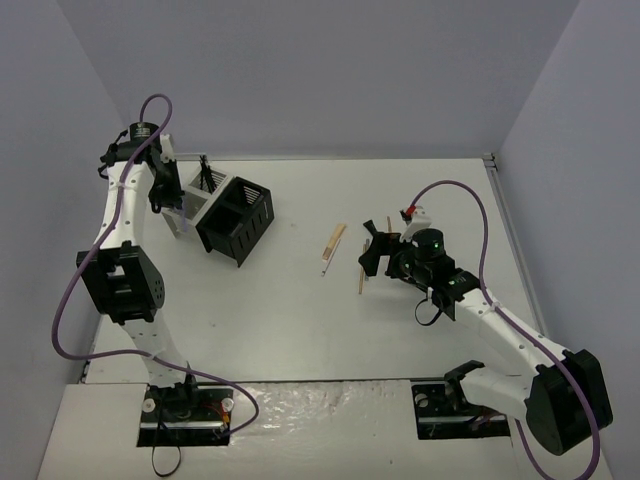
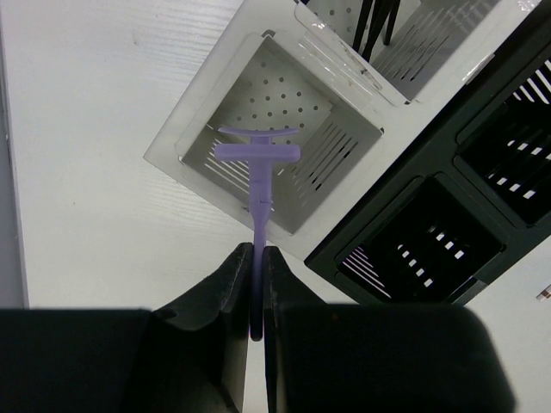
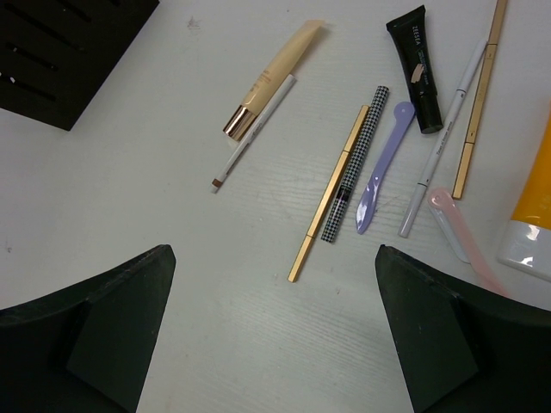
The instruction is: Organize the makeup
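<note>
My left gripper (image 2: 256,284) is shut on the stem of a lilac T-shaped razor (image 2: 258,168). It holds the piece over an open compartment of the white mesh box (image 2: 194,129). Black pencils (image 2: 372,19) stand in the neighbouring white compartment. In the top view the left gripper (image 1: 176,218) is at the white box's left side. My right gripper (image 3: 275,335) is open and empty above loose makeup: a beige stick (image 3: 275,73), a thin white brush (image 3: 254,133), a gold pencil (image 3: 331,194), a checkered pencil (image 3: 355,163), a lilac spatula (image 3: 379,168), a black tube (image 3: 413,64) and an orange tube (image 3: 534,206).
The black mesh box (image 2: 413,249) adjoins the white box on its right, and it also shows in the top view (image 1: 240,225). A white pencil (image 3: 443,129), a second gold pencil (image 3: 478,95) and a pink piece (image 3: 456,224) lie right of the spatula. The right gripper (image 1: 375,250) hovers mid-table.
</note>
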